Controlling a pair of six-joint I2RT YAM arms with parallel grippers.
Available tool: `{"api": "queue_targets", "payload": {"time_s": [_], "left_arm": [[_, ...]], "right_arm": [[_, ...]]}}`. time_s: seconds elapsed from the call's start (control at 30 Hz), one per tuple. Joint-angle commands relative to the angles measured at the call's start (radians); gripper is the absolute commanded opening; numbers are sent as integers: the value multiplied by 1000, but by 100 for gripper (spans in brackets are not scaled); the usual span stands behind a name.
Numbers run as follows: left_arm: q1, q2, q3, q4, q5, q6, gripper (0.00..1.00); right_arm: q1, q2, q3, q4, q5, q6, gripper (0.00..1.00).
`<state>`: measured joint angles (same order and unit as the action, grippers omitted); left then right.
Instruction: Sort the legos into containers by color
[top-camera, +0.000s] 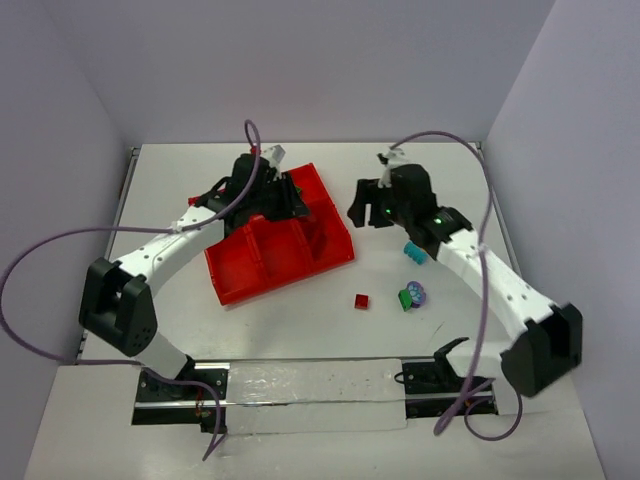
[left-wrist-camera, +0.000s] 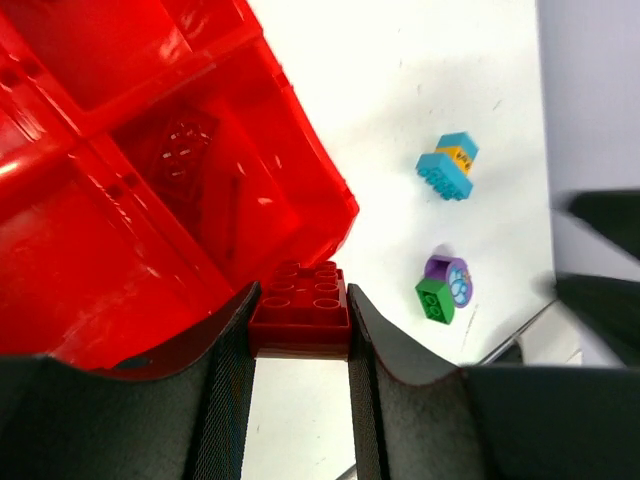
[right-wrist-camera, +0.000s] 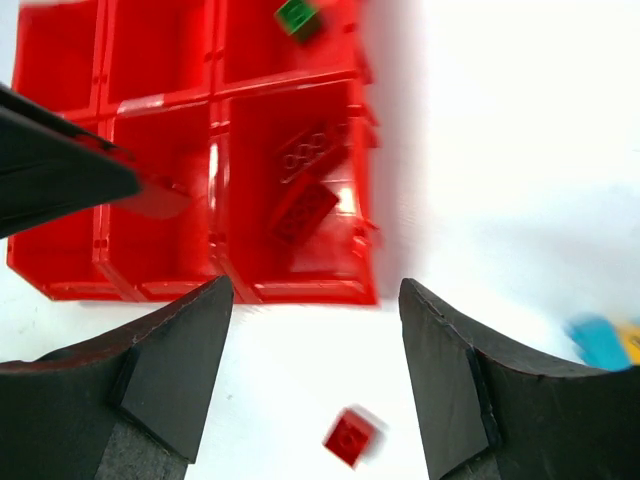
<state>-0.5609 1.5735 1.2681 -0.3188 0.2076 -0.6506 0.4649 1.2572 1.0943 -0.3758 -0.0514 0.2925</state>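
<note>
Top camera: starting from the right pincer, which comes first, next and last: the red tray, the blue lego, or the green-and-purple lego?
1. red tray, just left of the right pincer.
2. blue lego, on the table, right of the tray.
3. green-and-purple lego, farther toward the arm bases.

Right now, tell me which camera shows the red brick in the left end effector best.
Left wrist: the red brick sits close up, studs visible, clamped in the left end effector. Top external hides it under that end effector, over the tray. Right wrist shows at most a red sliver against the tray.
</note>
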Motion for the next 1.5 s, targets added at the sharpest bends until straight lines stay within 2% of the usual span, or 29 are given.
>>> {"api": "queue_targets", "payload": {"time_s": [0.0, 0.23, 0.73, 0.77, 0.83, 0.93, 1.17, 1.3, 1.47], "left_arm": [[-43, 87, 98, -25, -94, 5, 0], [-88, 194, 143, -70, -185, 9, 0], [-99, 238, 185, -106, -202, 12, 3], [-99, 242, 188, -110, -203, 12, 6], [-99, 250, 203, -128, -215, 12, 25], [-105, 247, 211, -131, -249, 16, 41], [-117, 253, 234, -149, -261, 29, 55], [-125, 247, 242, -152, -259, 38, 71], [-135, 222, 268, -179, -263, 45, 74]], "right_arm": [[-12, -155, -146, -33, 49, 58, 76], [-13, -363, -300, -62, 101, 124, 77], [-14, -366, -334, -84, 57, 117, 78], [-14, -364, -335, -82, 56, 119, 78], [-12, -358, -344, -76, 55, 123, 78], [-12, -354, -361, -75, 27, 126, 78], [-9, -370, -398, -54, -4, 155, 78], [20, -354, -428, -21, -25, 193, 77], [81, -335, -467, 23, 6, 248, 77]]}}
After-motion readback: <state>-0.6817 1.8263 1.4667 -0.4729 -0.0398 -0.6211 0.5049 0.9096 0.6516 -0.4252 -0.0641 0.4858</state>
